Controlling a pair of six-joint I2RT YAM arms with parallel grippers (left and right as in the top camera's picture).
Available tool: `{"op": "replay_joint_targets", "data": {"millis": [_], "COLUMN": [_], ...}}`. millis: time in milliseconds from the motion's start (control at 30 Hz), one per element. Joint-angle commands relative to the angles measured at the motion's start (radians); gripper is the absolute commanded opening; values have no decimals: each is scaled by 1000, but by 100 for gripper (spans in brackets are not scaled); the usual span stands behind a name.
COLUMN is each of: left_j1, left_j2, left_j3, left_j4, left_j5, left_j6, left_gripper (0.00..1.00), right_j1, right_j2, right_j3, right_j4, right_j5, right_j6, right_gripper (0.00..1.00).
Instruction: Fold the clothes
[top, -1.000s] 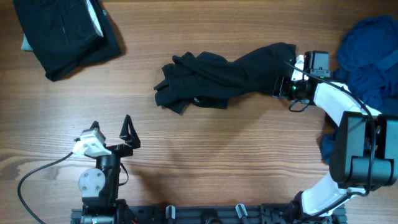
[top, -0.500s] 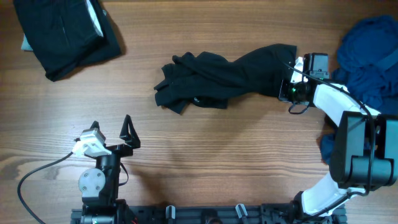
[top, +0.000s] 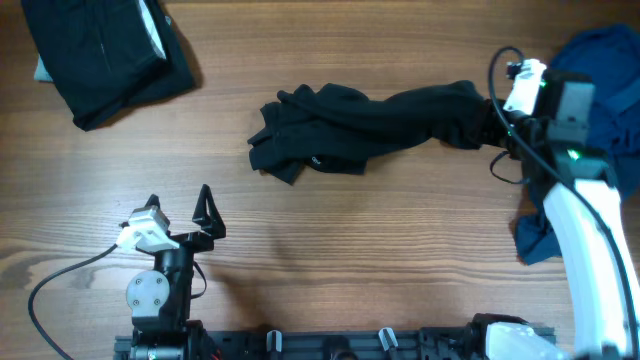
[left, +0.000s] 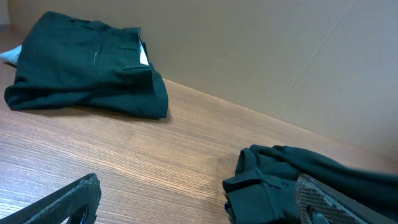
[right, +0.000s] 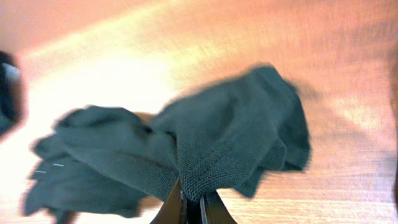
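Observation:
A crumpled black garment (top: 360, 125) lies stretched across the middle of the table. My right gripper (top: 497, 116) is shut on its right end, and in the right wrist view the knit cloth (right: 217, 143) bunches up out of the pinched fingertips (right: 193, 209). My left gripper (top: 180, 212) rests open near the front left, holding nothing. In the left wrist view its fingers (left: 62, 202) frame bare wood, with the crumpled garment (left: 280, 180) ahead to the right. A folded black garment (top: 105, 55) sits at the back left, also visible as the folded garment (left: 87, 71) in the left wrist view.
A heap of blue clothes (top: 600, 70) fills the back right corner, with a blue piece (top: 535, 240) hanging lower beside the right arm. The arm bases stand along the front edge of the table.
My right gripper has shut on the black garment's right end and moved right and up, pulling that end with it. The left arm has not moved.

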Motion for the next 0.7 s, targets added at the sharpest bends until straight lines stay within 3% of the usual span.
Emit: {"op": "replay_joint_targets", "data": {"millis": [0, 233, 667], "left_j1": [-6, -6, -6], "left_j2": [-7, -7, -7], "left_j3": [-4, -4, -4], "left_j4": [-1, -1, -1], "left_j5": [12, 12, 12], "left_j6": [21, 21, 21], "left_gripper": [100, 100, 100], "right_j1": [2, 2, 2], "right_j2": [-102, -215, -221], "right_j3": [18, 18, 18], "right_j4": [-3, 8, -5], "right_j5": [-48, -48, -48], "right_j6": [58, 99, 131], "right_gripper": [4, 4, 4]}}
